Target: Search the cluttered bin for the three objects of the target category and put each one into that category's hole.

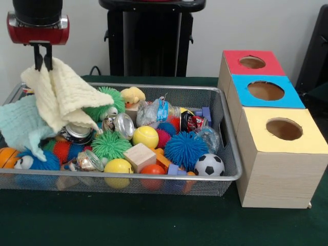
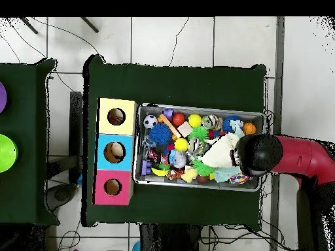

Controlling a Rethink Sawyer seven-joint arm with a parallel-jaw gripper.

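The wire mesh bin (image 1: 154, 178) sits on the green table, full of toys; it also shows in the overhead view (image 2: 196, 106). My gripper (image 1: 43, 64) hangs above the bin's left end, shut on a corner of a large cream cloth (image 1: 64, 95). The cloth is lifted and drapes down onto the toys. In the overhead view the arm's head (image 2: 258, 155) covers the gripper, with the cream cloth (image 2: 219, 151) beside it. I can pick out a small multicoloured piece among the clutter in the overhead view. The wooden box has red (image 1: 252, 62), blue (image 1: 266, 90) and yellow (image 1: 284, 129) holes.
A mint cloth (image 1: 20, 123) lies under the cream one. The bin also holds spiky balls (image 1: 185, 148), a soccer ball (image 1: 209, 165), a wooden block (image 1: 139, 155), a yellow ball (image 1: 145, 137) and a toy duck (image 1: 132, 95). The box stands right of the bin.
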